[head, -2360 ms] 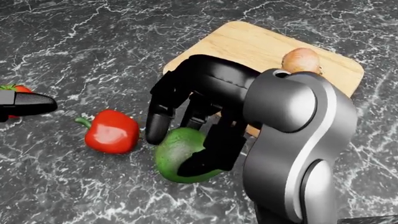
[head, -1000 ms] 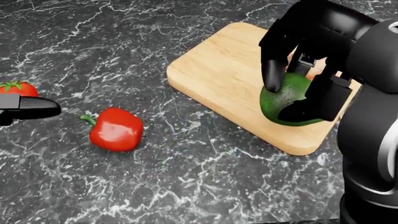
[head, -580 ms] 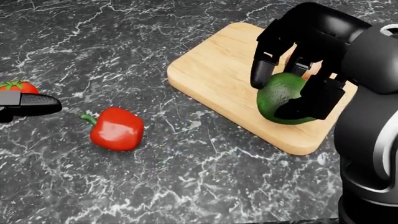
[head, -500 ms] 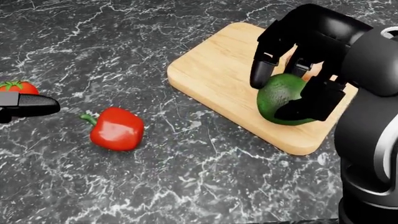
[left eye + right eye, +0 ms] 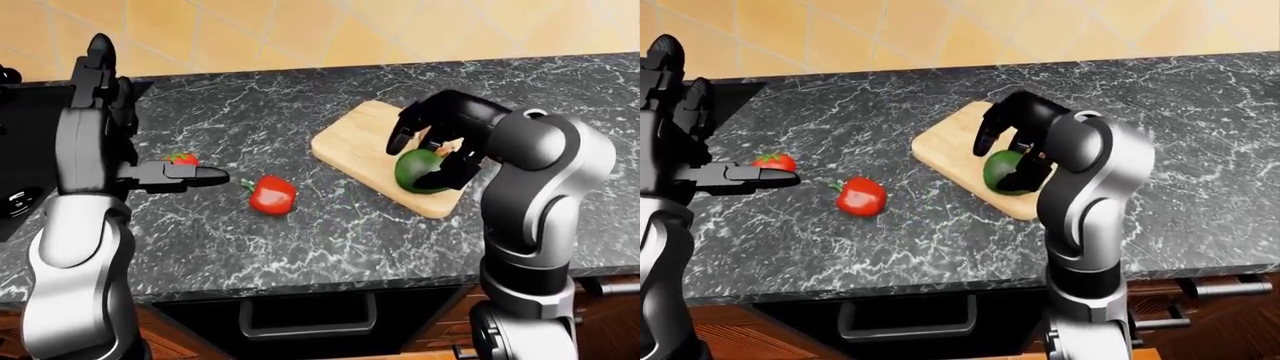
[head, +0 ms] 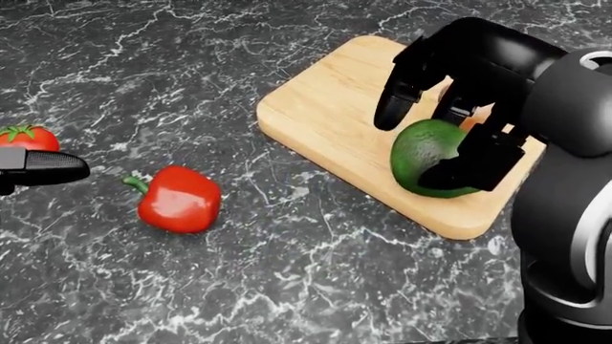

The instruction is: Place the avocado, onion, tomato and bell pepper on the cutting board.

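Observation:
The green avocado (image 6: 430, 154) rests on the wooden cutting board (image 6: 325, 107), toward its right end. My right hand (image 6: 419, 147) arches over it with the fingers spread; the forefinger (image 6: 392, 109) stands off the fruit and the thumb lies against its right side. Only an orange sliver of the onion (image 6: 476, 120) shows behind that hand. The red bell pepper (image 6: 179, 199) lies on the dark marble counter, left of the board. Further left sits the tomato (image 6: 26, 136), with my left hand (image 6: 46, 166) held flat and open just below it, touching nothing.
A black stove top (image 5: 25, 150) adjoins the counter at the far left. A tiled wall (image 5: 330, 30) rises behind. The counter's near edge (image 5: 300, 281) runs above a drawer with a dark handle (image 5: 305, 326).
My right hand carried the avocado from the counter beside the pepper onto the board, and its fingers have now spread away from the fruit. The left hand, pepper and tomato stayed put.

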Controlling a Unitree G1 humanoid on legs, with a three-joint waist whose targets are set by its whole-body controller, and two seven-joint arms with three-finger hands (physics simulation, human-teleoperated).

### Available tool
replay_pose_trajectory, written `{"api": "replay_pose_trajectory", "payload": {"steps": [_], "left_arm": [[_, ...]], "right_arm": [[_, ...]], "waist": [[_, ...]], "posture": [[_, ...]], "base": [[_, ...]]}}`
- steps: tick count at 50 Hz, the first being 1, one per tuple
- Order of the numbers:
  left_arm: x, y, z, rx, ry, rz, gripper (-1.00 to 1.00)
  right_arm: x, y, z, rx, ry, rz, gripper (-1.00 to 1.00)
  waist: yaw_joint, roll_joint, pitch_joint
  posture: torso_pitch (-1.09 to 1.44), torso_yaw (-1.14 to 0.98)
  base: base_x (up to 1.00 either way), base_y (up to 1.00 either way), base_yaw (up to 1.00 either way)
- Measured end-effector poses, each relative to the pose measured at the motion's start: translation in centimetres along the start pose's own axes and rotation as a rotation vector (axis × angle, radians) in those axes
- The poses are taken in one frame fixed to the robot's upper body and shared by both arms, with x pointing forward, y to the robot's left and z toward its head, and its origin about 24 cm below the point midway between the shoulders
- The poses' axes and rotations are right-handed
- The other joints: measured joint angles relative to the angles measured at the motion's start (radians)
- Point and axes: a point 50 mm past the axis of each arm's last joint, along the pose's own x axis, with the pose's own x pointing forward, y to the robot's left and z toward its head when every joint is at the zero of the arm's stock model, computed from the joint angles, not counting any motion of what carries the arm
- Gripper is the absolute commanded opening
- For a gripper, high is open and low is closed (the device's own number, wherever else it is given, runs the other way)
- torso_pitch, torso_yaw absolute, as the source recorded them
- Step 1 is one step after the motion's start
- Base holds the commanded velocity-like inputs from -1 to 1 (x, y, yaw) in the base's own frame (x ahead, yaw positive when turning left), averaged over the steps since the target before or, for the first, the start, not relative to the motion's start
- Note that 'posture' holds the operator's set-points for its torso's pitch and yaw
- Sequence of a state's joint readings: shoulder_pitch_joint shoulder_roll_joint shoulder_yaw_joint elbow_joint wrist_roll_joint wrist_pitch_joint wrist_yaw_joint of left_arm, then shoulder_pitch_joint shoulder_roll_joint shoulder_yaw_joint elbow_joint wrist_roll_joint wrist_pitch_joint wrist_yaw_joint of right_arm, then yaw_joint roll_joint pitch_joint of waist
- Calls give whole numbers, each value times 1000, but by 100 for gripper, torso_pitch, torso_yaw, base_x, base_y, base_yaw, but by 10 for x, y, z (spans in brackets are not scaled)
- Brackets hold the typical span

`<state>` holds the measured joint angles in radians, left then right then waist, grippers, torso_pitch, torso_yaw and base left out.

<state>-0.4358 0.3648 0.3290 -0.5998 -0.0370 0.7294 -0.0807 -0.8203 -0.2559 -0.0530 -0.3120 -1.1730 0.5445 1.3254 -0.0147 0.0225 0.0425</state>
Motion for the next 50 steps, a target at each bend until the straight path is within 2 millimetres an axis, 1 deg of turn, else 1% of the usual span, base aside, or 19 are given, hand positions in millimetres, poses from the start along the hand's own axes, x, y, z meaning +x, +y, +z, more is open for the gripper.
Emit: {"api": "replay_pose_trajectory", "payload": {"steps": [1, 4, 12, 15, 19, 20, 23, 30, 35, 41, 46, 50], "left_arm": [[0, 0, 0, 0, 0, 0, 100], [0, 0, 0, 0, 1, 0, 100], [1, 0, 2, 0, -3, 0, 100], [2, 0, 2, 0, -5, -1, 100], [3, 0, 3, 0, -7, -1, 100], [3, 0, 3, 0, -7, -2, 100], [2, 0, 3, 0, -6, -2, 100], [1, 1, 1, 1, -1, 0, 100], [0, 2, 1, 1, -1, 4, 100], [-1, 1, -1, 0, 1, 2, 100], [-1, 2, -2, -1, 4, 6, 100], [-1, 2, -3, -2, 6, 6, 100]], "right_arm": [[1, 1, 0, 0, 1, 3, 0], [2, 3, -1, -1, 2, 14, 1], [-1, -1, 2, -10, -2, 4, 15], [0, -1, 2, -12, -2, 4, 23], [2, 0, 2, -16, 0, 14, 28], [2, 0, 2, -16, 1, 15, 35], [2, 1, 2, -16, 0, 16, 39], [4, 2, 2, -19, -1, 25, 41], [4, -4, 5, -26, -5, 17, 41], [8, -11, 11, -39, -18, 12, 40], [13, -17, 21, -47, -43, 13, 39], [20, -11, 37, -49, -99, 38, 40]], "waist": [[0, 0, 0], [0, 1, 1], [-1, 1, 0], [0, 0, -2], [-1, 0, -1], [-1, 0, -1], [-1, 0, -1], [-1, 1, -1], [-1, 1, -1], [-1, 2, -1], [-3, 3, 0], [-4, 5, -1]], "posture": [[0, 0], [0, 0], [0, 0], [0, 0], [0, 0], [0, 0], [0, 0], [0, 0], [0, 0], [0, 0], [0, 0], [0, 0]], "base": [[0, 0, 0], [0, 0, 0], [0, 0, 0], [0, 0, 0], [0, 0, 0], [0, 0, 0], [0, 0, 0], [0, 0, 0], [0, 0, 0], [0, 0, 0], [0, 0, 0], [0, 0, 0]]}}
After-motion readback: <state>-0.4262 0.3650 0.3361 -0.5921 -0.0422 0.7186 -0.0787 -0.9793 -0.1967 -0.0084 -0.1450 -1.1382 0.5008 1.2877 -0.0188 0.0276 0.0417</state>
